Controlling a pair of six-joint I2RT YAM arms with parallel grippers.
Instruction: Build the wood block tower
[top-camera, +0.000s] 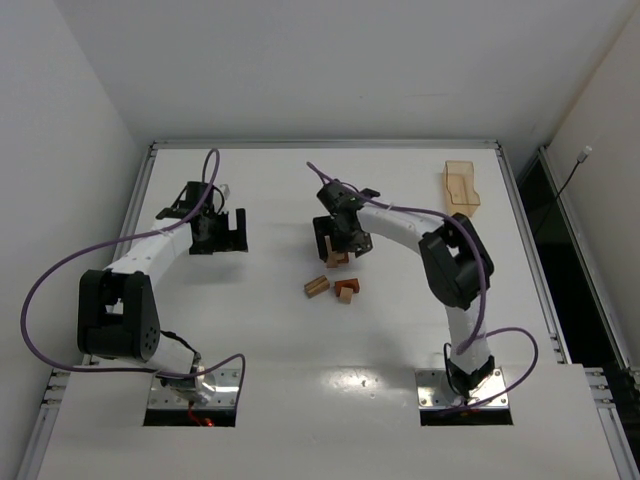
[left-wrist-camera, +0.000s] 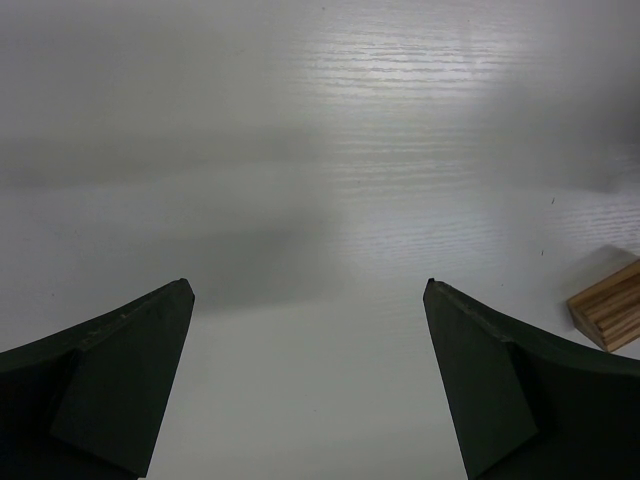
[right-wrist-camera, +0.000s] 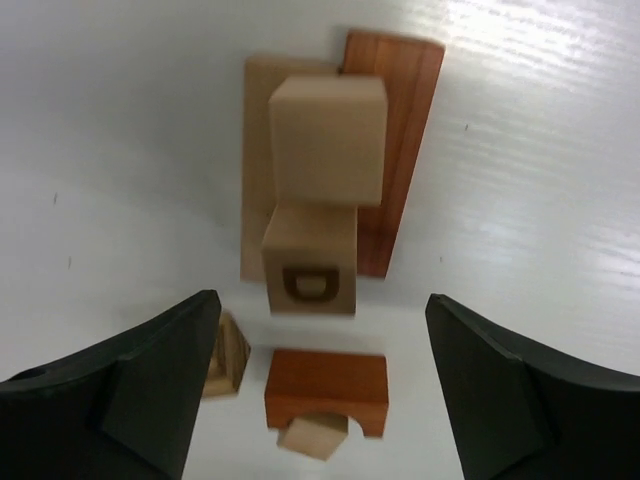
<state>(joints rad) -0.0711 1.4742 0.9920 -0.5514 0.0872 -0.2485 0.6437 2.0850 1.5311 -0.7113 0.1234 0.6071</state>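
Stage: by my reading the build is about half done, with four pieces in the pile and three lying loose.
Tower (top-camera: 330, 256): stands near the middle of the bench (top-camera: 400, 340), close beside the right fingers (top-camera: 343, 238).
Base: a tan bar (right-wrist-camera: 256, 170) and a reddish-brown bar (right-wrist-camera: 400, 140) lie flat side by side, touching along their long edges.
Upper pieces: a plain cube (right-wrist-camera: 327, 140) rests over the seam of the two bars. A lettered cube (right-wrist-camera: 310, 270) touches it at its 6 o'clock in the wrist view. I cannot tell whether it sits on the plain cube or beside it.
Loose wood blocks: all lie at 6 o'clock of the pile. A reddish-brown arch (right-wrist-camera: 327, 385) has a small tan piece (right-wrist-camera: 312, 438) in its opening. A striped tan block (right-wrist-camera: 230, 355) lies just beside the arch at 9 o'clock.
Right fingers: spread wide low beside the pile, holding nothing.
Left fingers (top-camera: 224, 236): at 9 o'clock of the pile and well apart from it, fully wide and holding nothing.
Tray (top-camera: 462, 187): translucent tan, at 2 o'clock near the far right corner, no part of the build.
Left to do: the arch, the small tan piece and the striped block likely need lifting onto the pile. The narrow top looks easy to knock.
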